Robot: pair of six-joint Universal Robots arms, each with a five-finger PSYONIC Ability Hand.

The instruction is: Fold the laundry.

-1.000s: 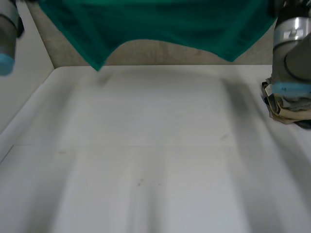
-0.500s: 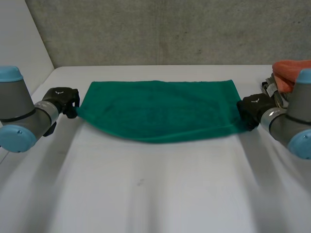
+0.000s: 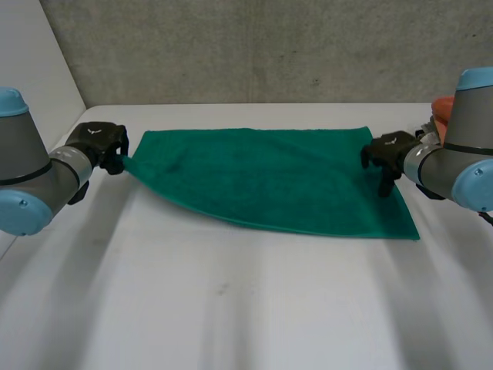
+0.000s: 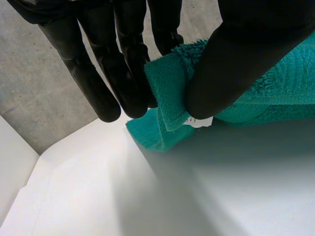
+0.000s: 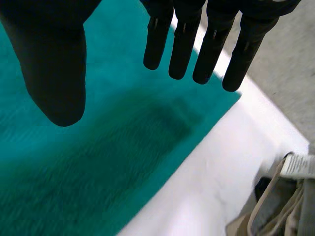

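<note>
Head view, nearest ground first: the white table is bare on the robot's side of the green towel, so there's plenty of room to bring a fold this way. The towel's long axis runs straight across from arm to arm. Its near edge slants and comes closer to the robot at the right corner than at the left.

At the towel's left end sits the left hand. The left wrist view settles it: thumb and fingers pinch the corner between them, a small white label peeks out under the thumb, and that corner is held up off the table.

Over to the right hand, above the towel's right end and just inside the short edge. In the right wrist view its fingers are straight and apart from the thumb, nothing in them, with cloth lying below.

So the call: one end grasped, the other loose. The cloth lies right under the right fingertips, and that hand would need to come down and grip before any fold.

Watch the right margin, where folded beige and grey cloths and an orange cloth sit beyond the towel's right edge. Farther back, a white strip of table separates the towel's far edge from the grey wall.
</note>
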